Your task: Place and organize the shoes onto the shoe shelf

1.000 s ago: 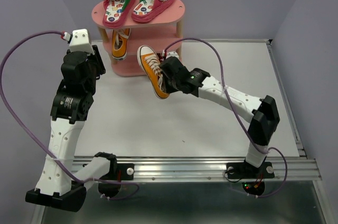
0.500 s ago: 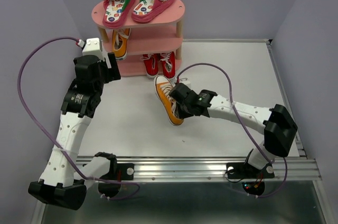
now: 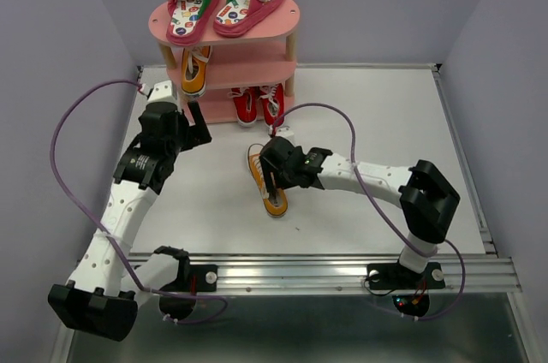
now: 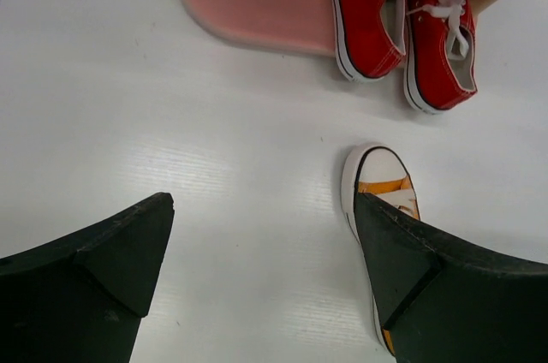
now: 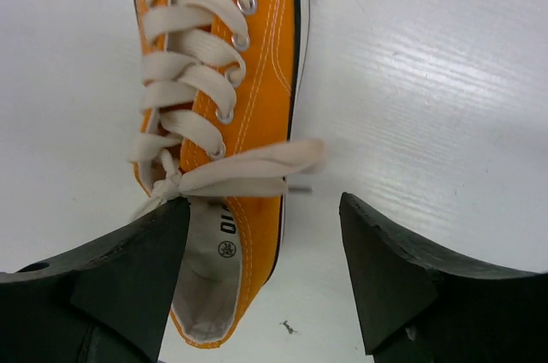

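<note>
Centre frame in the overhead view, an orange sneaker [image 3: 274,200] lies upright on its sole on the white table [image 3: 385,106], toe towards the shelf [image 3: 287,19] at the top of the picture and well apart from it. The right gripper [image 3: 278,170] hangs right over the shoe with its jaws spread. In the right wrist view the gripper [image 5: 261,209] shows one finger over the heel at lower left, while the other stands off to the right above bare table, clear of the sneaker [image 5: 257,80].

Left of centre, the left gripper [image 3: 195,115] hovers near the foot of the shelf, jaws wide and holding nothing. Its own camera shows only table between the fingers of the gripper [image 4: 261,200], with the sneaker's white toe cap [image 4: 381,183] just beside the right-hand finger.

On the pink rack, the flip-flops [image 3: 244,3] sit side by side on the top board. A second orange sneaker [image 3: 194,72] rests at the left of the middle board. The red sneakers [image 3: 259,104] stand together on the right of the bottom board, seen at the upper right of the left wrist view [image 4: 368,29].
</note>
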### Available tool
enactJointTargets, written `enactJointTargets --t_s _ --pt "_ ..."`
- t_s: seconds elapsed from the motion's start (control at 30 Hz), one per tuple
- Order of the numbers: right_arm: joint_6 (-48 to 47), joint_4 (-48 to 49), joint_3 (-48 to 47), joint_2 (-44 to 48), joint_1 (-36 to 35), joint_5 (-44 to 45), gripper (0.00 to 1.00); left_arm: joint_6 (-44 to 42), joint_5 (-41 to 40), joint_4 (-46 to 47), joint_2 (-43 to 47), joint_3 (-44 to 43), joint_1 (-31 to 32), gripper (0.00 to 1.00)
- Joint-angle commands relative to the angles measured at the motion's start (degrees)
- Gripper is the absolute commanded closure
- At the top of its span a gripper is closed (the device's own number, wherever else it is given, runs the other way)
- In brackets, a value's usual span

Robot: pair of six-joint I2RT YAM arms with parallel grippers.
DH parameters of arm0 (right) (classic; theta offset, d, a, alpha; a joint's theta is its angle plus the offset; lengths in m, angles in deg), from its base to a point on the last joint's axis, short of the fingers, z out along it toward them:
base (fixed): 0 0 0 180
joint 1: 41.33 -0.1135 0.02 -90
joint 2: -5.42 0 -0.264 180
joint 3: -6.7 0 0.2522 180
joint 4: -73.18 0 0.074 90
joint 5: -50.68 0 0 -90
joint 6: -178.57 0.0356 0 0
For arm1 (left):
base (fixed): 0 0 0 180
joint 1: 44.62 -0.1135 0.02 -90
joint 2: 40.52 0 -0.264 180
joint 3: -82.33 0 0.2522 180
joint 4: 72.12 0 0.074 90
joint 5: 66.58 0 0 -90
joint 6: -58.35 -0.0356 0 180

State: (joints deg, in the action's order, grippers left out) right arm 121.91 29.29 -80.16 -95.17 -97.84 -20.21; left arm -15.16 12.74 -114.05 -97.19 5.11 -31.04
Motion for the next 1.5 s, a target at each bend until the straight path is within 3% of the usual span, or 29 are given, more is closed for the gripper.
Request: enactJointTargets --t_s 0.0,0.1,0.2,0.33,0.37,0.53,0.57,0.7,0.9,1.27,1.47 --pt "-1.6 3.9 -2.8 3.0 -0.1 3.2 0.23 5.5 0.0 -0.6 2.9 2.7 2.8 0.01" --pt "-2.2 3.4 -2.1 7.9 0.8 5.1 0.22 10.6 -3.7 -2.2 3.0 5.5 8.4 0.01" --pt "-2.3 2.4 -0.7 13.6 3.7 6.9 0.2 18.4 -7.0 -2.9 2.4 8.7 20.6 0.01" --pt "-2.5 0.3 0.8 18.1 9.6 8.7 0.16 27.9 -10.0 -3.0 -0.2 11.3 30.3 0.01" --pt "-2.5 0.1 1.3 19.7 12.1 8.6 0.15 29.5 -11.6 -3.0 -2.1 11.8 35.0 0.01" --pt "-3.3 -0.7 4.5 22.6 17.6 8.8 0.13 35.8 -13.1 -1.0 -10.7 11.3 44.4 0.01" --pt "-3.5 -0.8 4.8 22.9 17.6 8.8 0.13 36.5 -13.2 -0.6 -11.8 11.1 45.1 0.01" --pt "-3.6 -0.8 6.0 24.1 18.3 8.3 0.13 41.6 -13.4 1.3 -14.4 12.6 46.1 0.23" --pt "-3.6 -0.8 6.6 24.5 18.3 7.9 0.12 46.1 -14.5 0.6 -16.0 14.9 46.1 0.29" --pt "-3.2 -0.8 6.4 23.2 18.3 6.7 0.13 46.1 -16.0 6.4 -22.6 18.1 44.9 0.41" --pt "-3.1 -0.7 6.3 22.7 18.3 6.6 0.13 45.0 -14.8 8.8 -25.6 18.7 43.6 0.62"
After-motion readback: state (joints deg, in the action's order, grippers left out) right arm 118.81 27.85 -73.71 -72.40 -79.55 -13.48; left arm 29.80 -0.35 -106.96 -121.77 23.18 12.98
